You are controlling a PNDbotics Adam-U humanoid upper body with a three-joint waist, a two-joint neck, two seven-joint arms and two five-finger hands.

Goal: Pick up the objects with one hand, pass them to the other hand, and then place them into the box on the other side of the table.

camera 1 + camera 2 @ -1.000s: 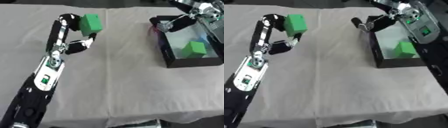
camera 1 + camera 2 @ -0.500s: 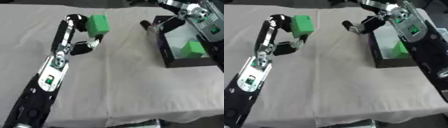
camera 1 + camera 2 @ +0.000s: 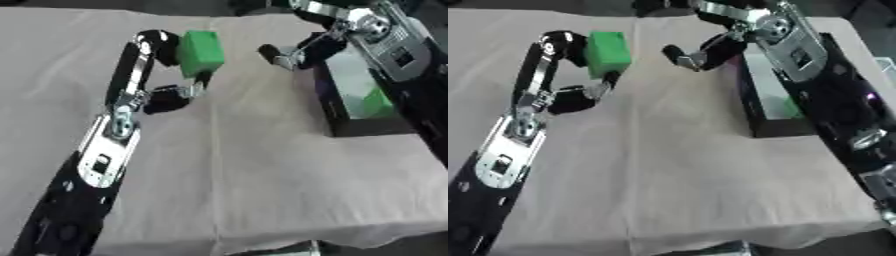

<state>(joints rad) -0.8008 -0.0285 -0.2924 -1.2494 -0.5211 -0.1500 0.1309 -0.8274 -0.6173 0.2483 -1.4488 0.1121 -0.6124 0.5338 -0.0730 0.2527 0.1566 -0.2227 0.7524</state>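
A black box (image 3: pixel 350 131) at the tabletop's (image 3: pixel 245 170) right holds one green block (image 3: pixel 378 103). The left robot hand (image 3: pixel 166 75) grips another green cube (image 3: pixel 199 52) above the cloth. The right robot hand (image 3: pixel 697 54), fingers open and empty, reaches towards it.

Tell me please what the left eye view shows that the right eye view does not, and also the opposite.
Only the left eye view shows the second green block in the box mostly unhidden. Only the right eye view shows the right forearm running down to the lower right edge, covering most of that block. Both show the left hand holding a green block up, the right hand reaching toward it with a gap between them, and the cloth-covered table.
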